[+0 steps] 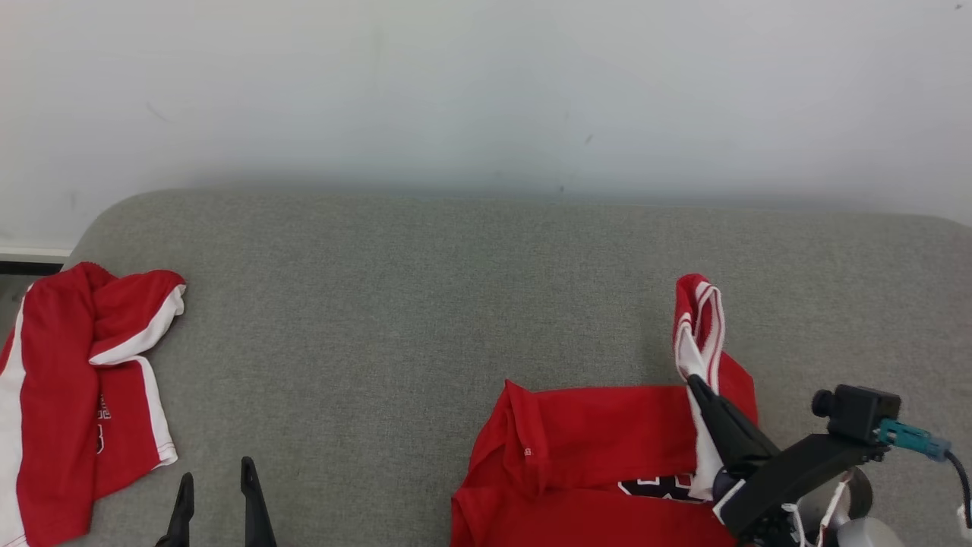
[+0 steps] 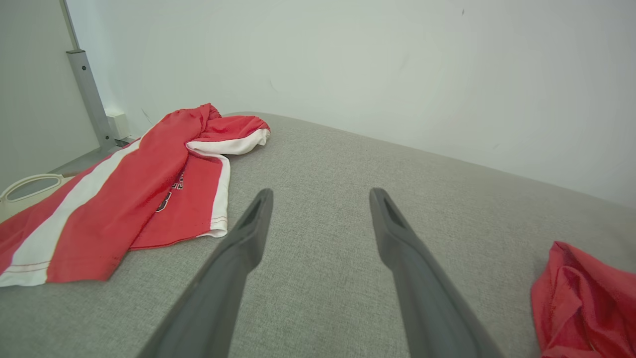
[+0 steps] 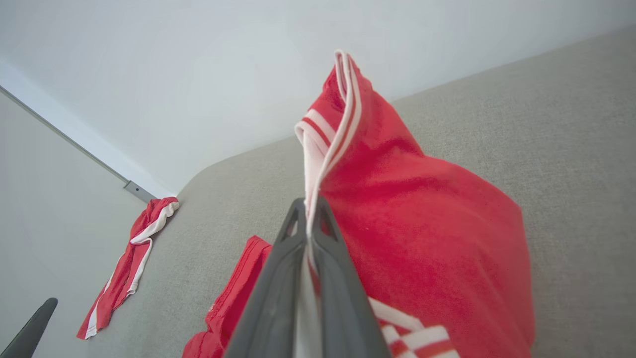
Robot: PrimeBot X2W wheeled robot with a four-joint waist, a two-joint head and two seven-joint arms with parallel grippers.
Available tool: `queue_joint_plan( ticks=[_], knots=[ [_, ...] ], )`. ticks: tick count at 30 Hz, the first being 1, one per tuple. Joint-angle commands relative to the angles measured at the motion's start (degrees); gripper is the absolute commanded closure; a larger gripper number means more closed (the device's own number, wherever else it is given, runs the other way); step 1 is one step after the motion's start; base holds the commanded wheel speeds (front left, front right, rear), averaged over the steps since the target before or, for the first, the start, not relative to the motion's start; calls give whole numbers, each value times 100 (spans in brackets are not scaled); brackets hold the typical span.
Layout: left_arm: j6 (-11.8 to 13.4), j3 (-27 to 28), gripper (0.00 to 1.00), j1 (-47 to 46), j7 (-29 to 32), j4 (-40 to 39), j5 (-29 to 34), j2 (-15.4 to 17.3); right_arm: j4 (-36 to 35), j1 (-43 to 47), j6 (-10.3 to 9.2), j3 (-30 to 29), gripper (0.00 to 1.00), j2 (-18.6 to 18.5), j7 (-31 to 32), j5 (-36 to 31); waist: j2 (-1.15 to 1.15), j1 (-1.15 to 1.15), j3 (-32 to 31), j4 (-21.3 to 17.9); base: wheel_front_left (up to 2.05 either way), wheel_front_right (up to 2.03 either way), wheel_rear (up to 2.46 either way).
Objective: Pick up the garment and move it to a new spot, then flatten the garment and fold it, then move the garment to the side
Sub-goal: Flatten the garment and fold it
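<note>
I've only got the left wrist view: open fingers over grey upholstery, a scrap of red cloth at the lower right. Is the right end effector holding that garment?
Observer: Yes. The right end effector is shut on the white-striped trim of the red jersey.
Operator: Is the jersey off the cushion?
Observer: Only the pinched part stands up. The body seen in the head view lies on the grey cushion.
Operator: Anything to orient it by?
Observer: A dark print with a white outline faces up beside the right fingers.
</note>
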Motion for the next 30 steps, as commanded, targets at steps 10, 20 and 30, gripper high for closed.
queue_joint_plan(
  ticks=[10,20,30],
  knots=[
    [-39,-135,0,-219,-9,136,42,-43,-758,225,-13,589,100,907,461,-471,0,0,128,360,0,0,0],
    [-122,-202,0,-425,-9,360,42,-79,84,65,-13,821,100,1150,161,-778,0,0,234,475,0,0,0],
    [-155,-54,0,-414,-9,386,81,-76,-383,-172,-13,749,0,1126,-388,-45,0,0,262,321,0,0,0]
  ],
)
